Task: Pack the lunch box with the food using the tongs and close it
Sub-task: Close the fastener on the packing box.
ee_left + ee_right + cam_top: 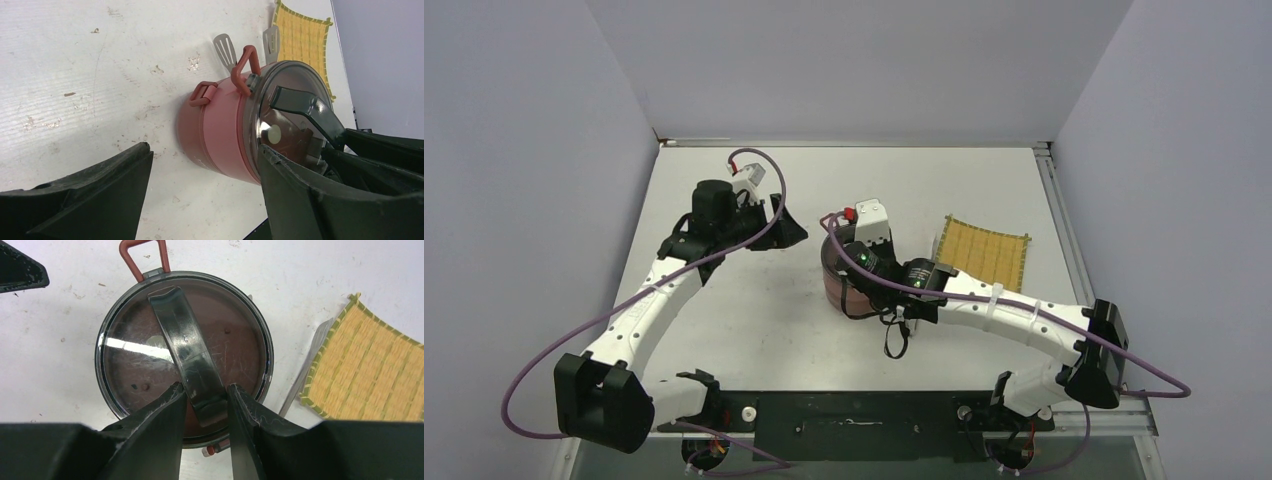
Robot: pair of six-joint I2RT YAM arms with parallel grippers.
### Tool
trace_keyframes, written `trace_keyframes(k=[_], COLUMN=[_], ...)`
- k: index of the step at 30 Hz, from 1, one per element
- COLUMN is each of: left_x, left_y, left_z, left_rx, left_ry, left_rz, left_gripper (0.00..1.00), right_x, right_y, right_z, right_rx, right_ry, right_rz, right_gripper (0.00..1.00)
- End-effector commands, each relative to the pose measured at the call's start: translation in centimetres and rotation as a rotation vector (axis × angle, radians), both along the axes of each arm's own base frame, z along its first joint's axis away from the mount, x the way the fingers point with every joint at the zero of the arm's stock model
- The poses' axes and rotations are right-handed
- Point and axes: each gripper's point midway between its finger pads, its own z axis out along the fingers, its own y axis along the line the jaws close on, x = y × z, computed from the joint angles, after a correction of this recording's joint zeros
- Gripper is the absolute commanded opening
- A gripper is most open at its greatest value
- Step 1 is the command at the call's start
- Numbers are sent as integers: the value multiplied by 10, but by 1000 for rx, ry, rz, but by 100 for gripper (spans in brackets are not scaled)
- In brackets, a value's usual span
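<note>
Matt pink plastic lunch box (pixel 215 135), glossy scratched clear lid (pixel 135 365), rough woven straw mat (pixel 375 370).

Right hand (pixel 206 391) on lunch box (pixel 220 135) lid, mat (pixel 984 252) close right, bare table (pixel 754 325) left.

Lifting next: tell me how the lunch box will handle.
Likely rigid: the lunch box has hard stacked walls. May swing, as the right gripper grips only the thin handle. The red latch looks unhooked, so the lid might lift alone.
</note>
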Motion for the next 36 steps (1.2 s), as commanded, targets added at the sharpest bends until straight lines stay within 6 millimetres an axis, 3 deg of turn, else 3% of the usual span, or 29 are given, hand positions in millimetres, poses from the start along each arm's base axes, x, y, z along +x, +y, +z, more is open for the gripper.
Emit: trace_keyframes(k=[1, 19, 31, 33, 36], left_x=[6, 4, 10, 10, 12], left_y=[3, 5, -11, -13, -13], left_z=[5, 4, 26, 27, 25], left_rx=[8, 18, -95, -102, -100], left_ry=[-52, -70, -89, -81, -69], left_rz=[-9, -23, -45, -53, -52], left_gripper=[75, 75, 75, 75, 75], right_x=[13, 1, -13, -12, -11], right_y=[5, 23, 15, 11, 8], right_z=[3, -26, -38, -37, -27], right_rx=[-64, -118, -133, -136, -96], right_ry=[-51, -15, 7, 12, 15], right_rz=[80, 378, 537, 514, 454], right_gripper=[33, 23, 23, 28, 51])
